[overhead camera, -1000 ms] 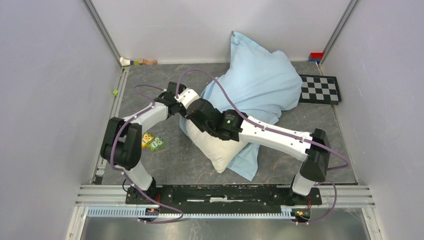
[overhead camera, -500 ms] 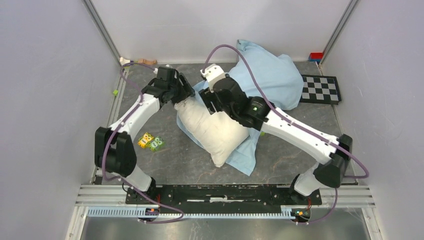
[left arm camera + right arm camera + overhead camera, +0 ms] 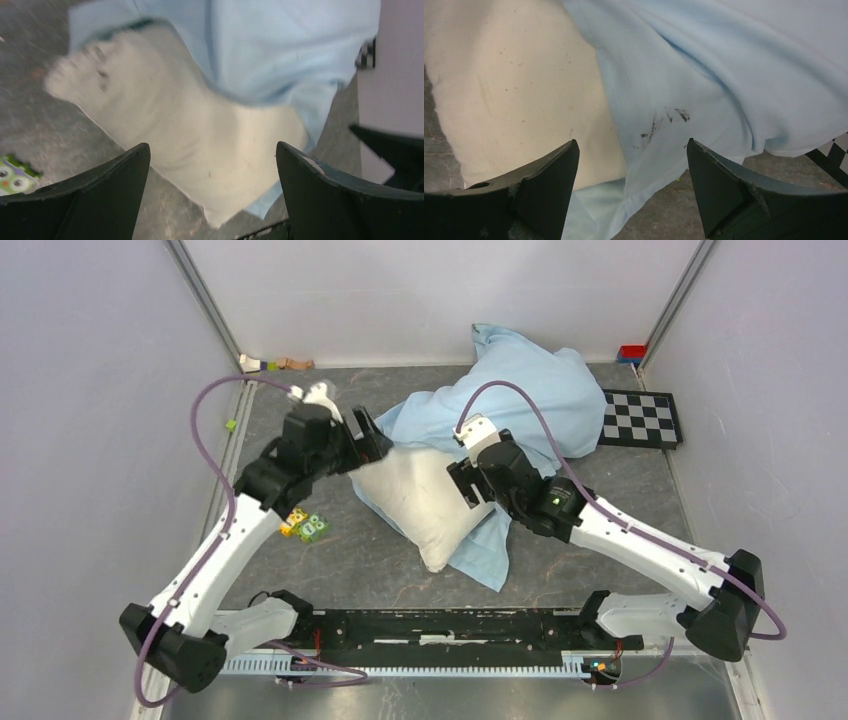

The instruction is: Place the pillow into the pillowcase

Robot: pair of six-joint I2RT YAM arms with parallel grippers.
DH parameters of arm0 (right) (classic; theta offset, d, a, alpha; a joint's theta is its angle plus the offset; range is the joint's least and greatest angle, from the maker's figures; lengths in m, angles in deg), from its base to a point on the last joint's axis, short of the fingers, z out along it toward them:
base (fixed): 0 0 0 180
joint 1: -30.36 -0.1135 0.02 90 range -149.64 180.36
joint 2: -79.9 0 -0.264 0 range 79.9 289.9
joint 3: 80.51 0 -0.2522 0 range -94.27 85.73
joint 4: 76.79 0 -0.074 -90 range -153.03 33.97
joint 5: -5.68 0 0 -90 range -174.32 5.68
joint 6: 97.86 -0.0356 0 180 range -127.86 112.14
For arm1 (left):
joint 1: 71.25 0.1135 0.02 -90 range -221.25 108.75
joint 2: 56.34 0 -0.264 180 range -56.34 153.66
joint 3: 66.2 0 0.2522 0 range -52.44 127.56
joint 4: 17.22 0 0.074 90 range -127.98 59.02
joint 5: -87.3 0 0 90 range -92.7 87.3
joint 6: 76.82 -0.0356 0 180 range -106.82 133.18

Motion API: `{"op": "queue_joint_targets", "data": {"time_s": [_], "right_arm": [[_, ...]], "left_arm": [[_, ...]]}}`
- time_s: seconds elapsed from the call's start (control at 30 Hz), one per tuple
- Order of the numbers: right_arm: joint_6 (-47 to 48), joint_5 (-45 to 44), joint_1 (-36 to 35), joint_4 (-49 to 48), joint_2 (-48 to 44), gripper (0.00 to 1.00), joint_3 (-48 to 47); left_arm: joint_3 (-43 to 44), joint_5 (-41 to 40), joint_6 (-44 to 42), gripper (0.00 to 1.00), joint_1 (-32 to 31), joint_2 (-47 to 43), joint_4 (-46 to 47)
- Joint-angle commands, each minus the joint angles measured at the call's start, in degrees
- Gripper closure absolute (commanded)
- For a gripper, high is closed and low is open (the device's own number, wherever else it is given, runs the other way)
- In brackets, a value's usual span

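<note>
The off-white pillow (image 3: 425, 502) lies slantwise mid-table, its far end tucked under the light-blue pillowcase (image 3: 525, 400), which is bunched toward the back; a strip of the case also shows under the pillow's near corner. My left gripper (image 3: 370, 443) hovers at the pillow's far-left corner, open and empty. From the left wrist the pillow (image 3: 175, 120) and pillowcase (image 3: 280, 45) sit beyond the open left gripper (image 3: 212, 150). My right gripper (image 3: 464, 483) is open above the pillow's right side. Its wrist view shows the pillow (image 3: 509, 75) and stained pillowcase edge (image 3: 724, 65) beyond the right gripper (image 3: 631, 145).
A checkerboard card (image 3: 640, 418) lies at the right behind the pillowcase. Small coloured blocks (image 3: 303, 525) sit left of the pillow. Little toys (image 3: 275, 364) rest by the back wall, a red-and-blue block (image 3: 631, 352) sits in the back right corner. Walls enclose three sides.
Both grippers have gone from shut to open; the left has risen and the right has moved to the right. The pillowcase edge now lies over the pillow's far end.
</note>
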Motion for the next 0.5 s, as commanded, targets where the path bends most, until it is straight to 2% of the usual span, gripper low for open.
{"op": "queue_joint_targets", "data": {"time_s": [0.0,0.13,0.23,0.33,0.4,0.47], "right_arm": [[1.3,1.0,0.7,-5.4,1.5,0.15,1.4],[0.7,-3.1,1.8,-6.5,4.1,0.23,1.1],[0.0,-8.2,1.9,-6.4,5.1,0.34,1.2],[0.0,-8.8,1.8,-7.1,6.1,0.42,1.5],[-0.1,-9.9,1.8,-6.6,6.8,0.52,1.2],[-0.5,-10.5,1.8,-5.2,7.1,0.70,-0.7]], "left_arm": [[-9.6,-5.7,3.8,0.00,-10.0,-4.2,-3.1],[-19.5,-7.4,10.6,0.00,-16.2,-6.7,3.2],[-25.8,-4.6,14.6,0.00,-17.2,-6.8,15.7],[-29.7,-3.9,17.1,0.00,-17.3,-4.0,26.1],[-31.5,-3.2,18.8,0.00,-17.3,-1.6,32.4],[-31.8,-2.7,20.0,0.02,-17.2,1.3,37.1]]}}
